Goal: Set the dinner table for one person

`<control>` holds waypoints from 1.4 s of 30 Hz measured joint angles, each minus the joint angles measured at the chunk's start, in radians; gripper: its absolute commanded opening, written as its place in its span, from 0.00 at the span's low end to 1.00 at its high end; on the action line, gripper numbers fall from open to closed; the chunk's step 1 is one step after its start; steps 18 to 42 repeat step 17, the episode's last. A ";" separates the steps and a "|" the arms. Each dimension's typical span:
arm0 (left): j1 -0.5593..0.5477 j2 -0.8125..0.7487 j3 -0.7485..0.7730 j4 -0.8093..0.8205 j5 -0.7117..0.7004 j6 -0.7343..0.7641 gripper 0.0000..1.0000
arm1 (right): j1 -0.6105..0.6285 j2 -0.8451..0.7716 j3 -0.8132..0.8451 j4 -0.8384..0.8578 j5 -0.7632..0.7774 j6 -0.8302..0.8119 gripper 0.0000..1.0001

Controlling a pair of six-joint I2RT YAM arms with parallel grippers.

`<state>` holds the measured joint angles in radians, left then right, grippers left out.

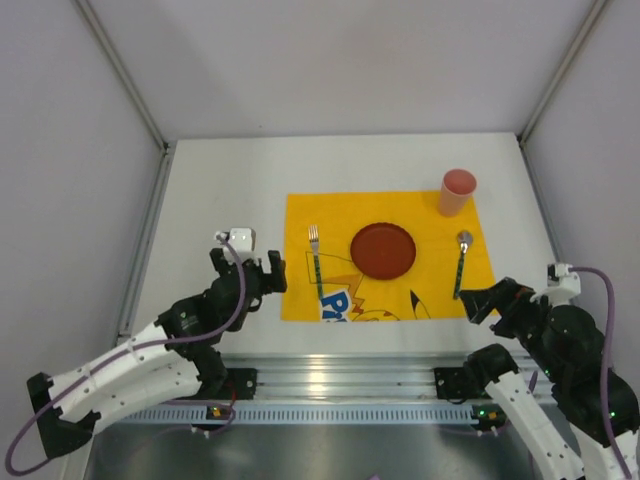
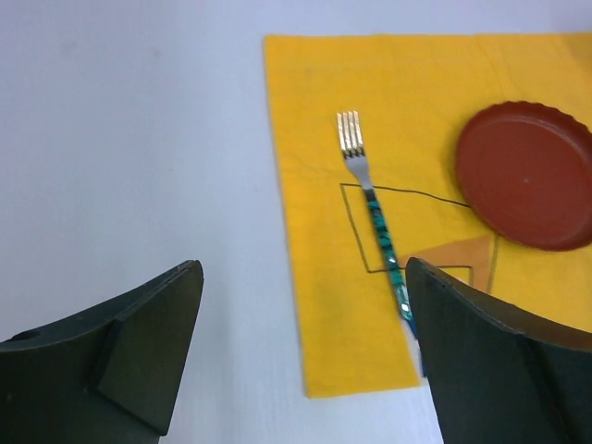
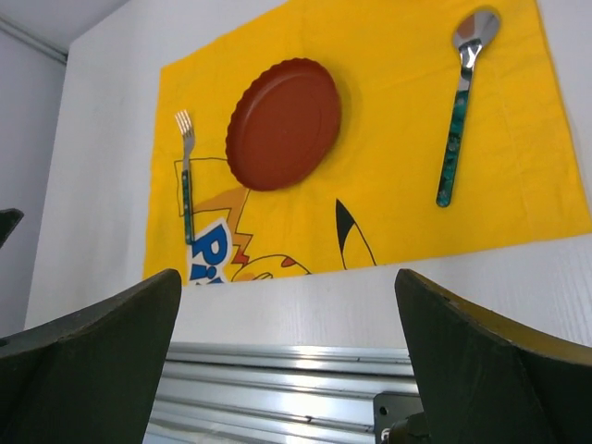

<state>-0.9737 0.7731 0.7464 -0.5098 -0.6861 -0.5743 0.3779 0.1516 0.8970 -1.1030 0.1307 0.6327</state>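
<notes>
The white dinner table (image 1: 220, 190) carries a yellow cartoon placemat (image 1: 400, 215). On the mat lie a dark red plate (image 1: 382, 250) in the middle, a fork (image 1: 316, 258) with a green handle to its left and a spoon (image 1: 461, 262) to its right. A pink cup (image 1: 457, 191) stands upright at the mat's far right corner. My left gripper (image 1: 264, 278) is open and empty, just left of the mat's near left corner; the fork (image 2: 375, 217) lies ahead of it. My right gripper (image 1: 488, 299) is open and empty, near the mat's near right corner, above the table's front edge (image 3: 288, 277).
An aluminium rail (image 3: 277, 379) runs along the table's near edge, under my right gripper. White walls and metal frame posts (image 1: 145, 230) bound the table on the left, right and back. Bare white tabletop (image 2: 129, 139) lies left of the mat.
</notes>
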 measured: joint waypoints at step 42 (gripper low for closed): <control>0.094 -0.472 -0.575 0.699 -0.290 0.707 0.98 | 0.000 0.085 0.032 -0.022 0.057 0.014 1.00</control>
